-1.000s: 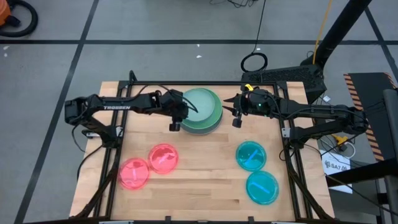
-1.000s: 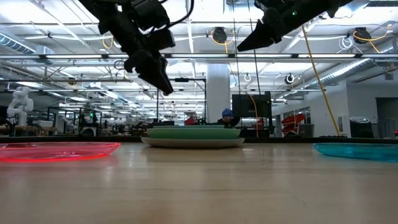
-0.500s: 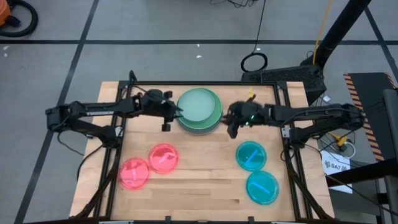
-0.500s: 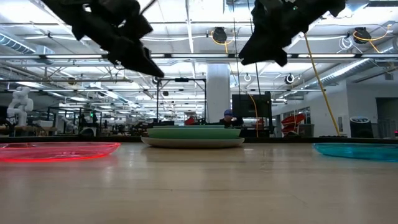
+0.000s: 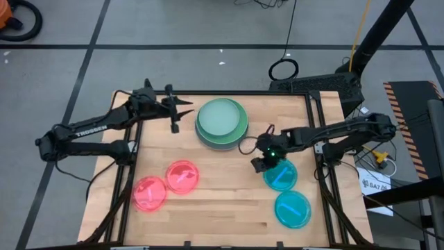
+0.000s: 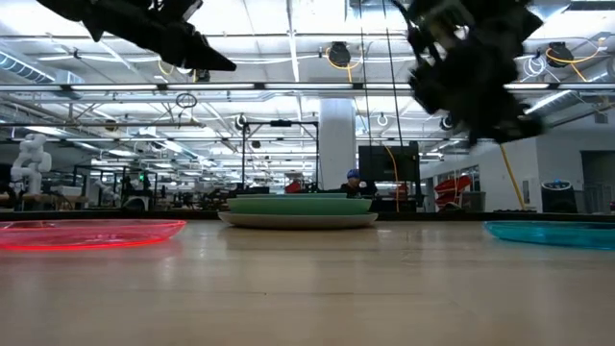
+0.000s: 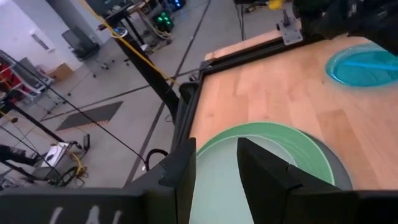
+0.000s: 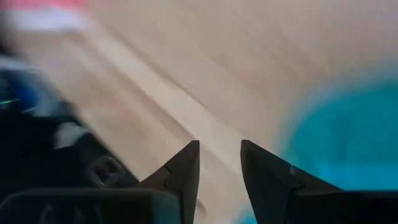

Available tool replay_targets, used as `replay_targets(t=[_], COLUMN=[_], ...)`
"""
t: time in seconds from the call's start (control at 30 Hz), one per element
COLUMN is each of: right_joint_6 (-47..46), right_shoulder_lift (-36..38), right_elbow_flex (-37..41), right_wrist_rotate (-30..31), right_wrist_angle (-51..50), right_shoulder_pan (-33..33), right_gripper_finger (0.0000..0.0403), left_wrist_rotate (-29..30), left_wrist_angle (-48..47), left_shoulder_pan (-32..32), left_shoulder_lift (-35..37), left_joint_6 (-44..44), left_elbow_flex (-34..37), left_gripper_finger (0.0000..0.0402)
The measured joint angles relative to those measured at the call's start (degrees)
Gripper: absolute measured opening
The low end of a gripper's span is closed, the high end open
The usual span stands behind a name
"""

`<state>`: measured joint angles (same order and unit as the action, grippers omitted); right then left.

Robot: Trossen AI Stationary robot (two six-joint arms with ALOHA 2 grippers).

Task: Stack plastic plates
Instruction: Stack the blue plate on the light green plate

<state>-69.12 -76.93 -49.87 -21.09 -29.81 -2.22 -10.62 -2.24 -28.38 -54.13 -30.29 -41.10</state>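
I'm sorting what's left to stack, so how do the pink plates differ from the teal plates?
The pink plates lie on the table's left half and touch or overlap at their edges; the teal plates lie on the right, also close together. The right gripper hovers at the upper teal plate's edge; no gripper is near the pink ones. Both pairs are small, round and translucent.

A pale wooden bench [image 5: 229,201] edged by a black metal frame [image 5: 208,93] stands on a grey floor crossed by dark tape lines [image 5: 208,47]. A coiled black cable [image 5: 283,69] lies behind it. Across the hall, a white humanoid figure [image 6: 29,161] stands far left; a person in a blue cap [image 6: 352,179] sits beyond the bench.
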Motion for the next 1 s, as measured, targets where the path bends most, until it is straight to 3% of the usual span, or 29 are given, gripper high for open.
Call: replay_targets(t=[0.2,0.33,0.73,0.83,1.0], right_joint_6=[-5.98,-3.42,2.86,12.93,40.69], right_shoulder_lift=[-0.82,-0.80,-0.81,-0.90,-0.92], right_elbow_flex=[0.02,0.09,0.02,0.02,0.04], right_wrist_rotate=[0.83,3.80,14.33,18.59,19.98], right_wrist_angle=[-29.04,-38.22,-34.47,-32.38,-25.99], right_shoulder_pan=[-0.59,-0.50,-0.11,0.57,2.86], right_gripper_finger=[0.0109,0.0109,0.0109,0.0109,0.0109], left_wrist_rotate=[0.08,0.08,0.10,0.12,0.12], left_wrist_angle=[-0.13,-0.20,-1.07,-1.04,0.09], left_shoulder_pan=[-1.51,-1.83,-1.86,-1.88,-1.88], left_shoulder_lift=[0.72,0.72,0.70,0.70,0.68], left_joint_6=[0.44,0.25,0.66,0.66,0.59], left_elbow_flex=[0.01,0.00,0.00,0.00,0.00], left_gripper_finger=[0.0124,0.0124,0.0124,0.0124,0.0124])
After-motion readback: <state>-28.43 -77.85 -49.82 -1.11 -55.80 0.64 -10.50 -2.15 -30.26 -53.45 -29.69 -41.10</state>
